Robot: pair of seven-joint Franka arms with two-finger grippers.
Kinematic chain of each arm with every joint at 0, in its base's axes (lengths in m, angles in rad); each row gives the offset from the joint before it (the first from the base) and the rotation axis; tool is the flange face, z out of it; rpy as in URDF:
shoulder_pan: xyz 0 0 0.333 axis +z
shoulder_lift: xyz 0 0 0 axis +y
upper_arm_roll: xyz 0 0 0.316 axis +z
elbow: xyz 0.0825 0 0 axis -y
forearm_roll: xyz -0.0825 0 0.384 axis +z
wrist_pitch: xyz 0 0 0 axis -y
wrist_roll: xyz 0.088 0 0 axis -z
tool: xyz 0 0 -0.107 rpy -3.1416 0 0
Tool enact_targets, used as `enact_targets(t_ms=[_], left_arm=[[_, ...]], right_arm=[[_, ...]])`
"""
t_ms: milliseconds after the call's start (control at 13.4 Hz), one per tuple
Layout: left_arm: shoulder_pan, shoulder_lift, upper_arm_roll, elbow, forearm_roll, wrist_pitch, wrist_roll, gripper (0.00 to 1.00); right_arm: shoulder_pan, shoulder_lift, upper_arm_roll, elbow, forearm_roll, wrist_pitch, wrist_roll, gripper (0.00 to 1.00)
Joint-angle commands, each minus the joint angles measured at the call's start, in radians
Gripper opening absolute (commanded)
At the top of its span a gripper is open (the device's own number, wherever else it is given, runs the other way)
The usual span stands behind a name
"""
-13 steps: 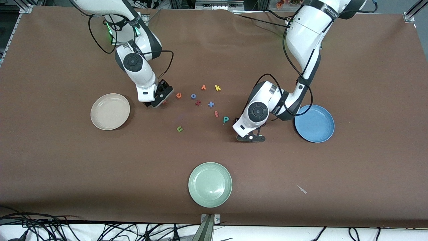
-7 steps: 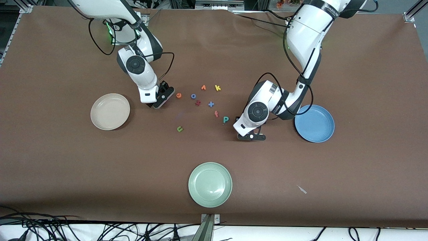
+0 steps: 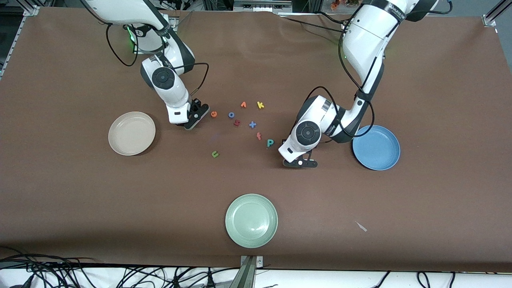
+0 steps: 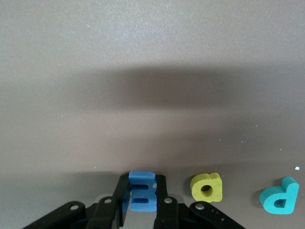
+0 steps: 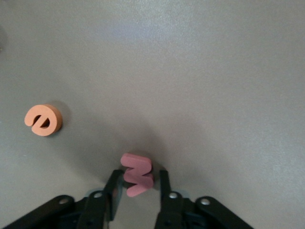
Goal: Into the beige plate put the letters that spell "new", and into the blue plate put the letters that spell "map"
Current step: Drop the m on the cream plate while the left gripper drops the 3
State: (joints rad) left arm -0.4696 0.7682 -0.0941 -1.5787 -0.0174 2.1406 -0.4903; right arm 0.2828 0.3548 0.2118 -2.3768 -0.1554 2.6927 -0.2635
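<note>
My left gripper (image 4: 142,196) is down at the table beside the blue plate (image 3: 376,147) and is shut on the blue m (image 4: 142,190). The yellow a (image 4: 206,187) and teal p (image 4: 280,196) lie close beside it; the p (image 3: 270,142) also shows in the front view. My right gripper (image 5: 138,185) is low between the beige plate (image 3: 131,133) and the orange e (image 3: 214,114), still closing around the pinkish-red w (image 5: 137,174), which tilts between its fingers. The orange e (image 5: 43,120) lies apart from it. The green n (image 3: 215,154) lies nearer the front camera. Both plates are empty.
Other letters lie in the middle cluster: blue o (image 3: 231,115), orange v (image 3: 243,105), yellow k (image 3: 260,105), a dark red letter (image 3: 237,123), blue x (image 3: 252,124), orange f (image 3: 259,136). A pale green plate (image 3: 251,220) sits near the front edge.
From wide open, the left gripper has closed onto the blue m, and the right is still closing around the pinkish-red w. The right hand shifted slightly down; the left hand has stayed in place.
</note>
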Motion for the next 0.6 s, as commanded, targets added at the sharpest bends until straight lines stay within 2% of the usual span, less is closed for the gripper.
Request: enact_targets(t_ms=[0,74,223,372,521], left_arm=[[0.008,-0.032,0.005,-0.001,0.036,-0.033,-0.002,0.0],[0.008,-0.055,0.007,0.0,0.036,-0.071,-0.002,0.0],[0.023,-0.116,0.011,0.005,0.034,-0.122,-0.002,0.0],[0.063,-0.127,0.011,0.022,0.037,-0.143,0.004,0.0],[0.089,-0.142,0.011,0.031,0.066,-0.163,0.102,0.0]], right_arm=[[0.006,0.019,-0.003,0.018,-0.015,0.012,-0.005,0.2],[0.006,0.023,-0.003,0.018,-0.015,0.012,-0.005,0.12],[0.006,0.026,-0.002,0.018,-0.015,0.012,0.0,0.08],[0.004,0.018,-0.002,0.036,-0.013,0.003,-0.002,0.0],[0.0,-0.002,-0.008,0.051,-0.009,-0.036,-0.002,0.0]])
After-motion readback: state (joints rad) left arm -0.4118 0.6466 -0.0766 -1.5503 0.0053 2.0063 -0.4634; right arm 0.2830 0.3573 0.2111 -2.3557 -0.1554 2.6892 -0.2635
